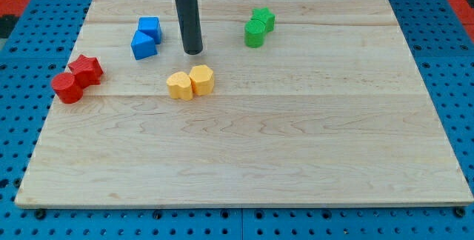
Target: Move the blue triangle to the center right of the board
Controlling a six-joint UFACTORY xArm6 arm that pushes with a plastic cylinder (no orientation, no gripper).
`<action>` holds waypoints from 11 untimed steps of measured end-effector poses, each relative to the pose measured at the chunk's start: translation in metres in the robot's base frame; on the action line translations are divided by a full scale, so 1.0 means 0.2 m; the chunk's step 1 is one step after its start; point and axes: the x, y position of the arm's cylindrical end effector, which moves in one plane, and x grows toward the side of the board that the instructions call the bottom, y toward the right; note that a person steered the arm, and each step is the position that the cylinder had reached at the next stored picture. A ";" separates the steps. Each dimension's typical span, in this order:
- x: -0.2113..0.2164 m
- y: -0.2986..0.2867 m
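Observation:
The blue triangle (143, 46) lies in the upper left part of the wooden board (296, 144), touching a blue cube (149, 27) just above it. My tip (192, 50) is the lower end of a dark rod that comes down from the view's top. It stands a little to the right of the blue triangle, with a gap between them, and above the two yellow blocks.
A yellow heart-like block (178, 85) and a yellow hexagon (201, 79) touch below my tip. A red star (86, 70) and a red cylinder (67, 87) sit at the left edge. A green star (263, 19) and a green cylinder (254, 33) sit at the upper middle.

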 end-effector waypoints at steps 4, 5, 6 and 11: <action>0.32 -0.38; 0.27 -0.59; 0.02 -0.59; -0.04 0.33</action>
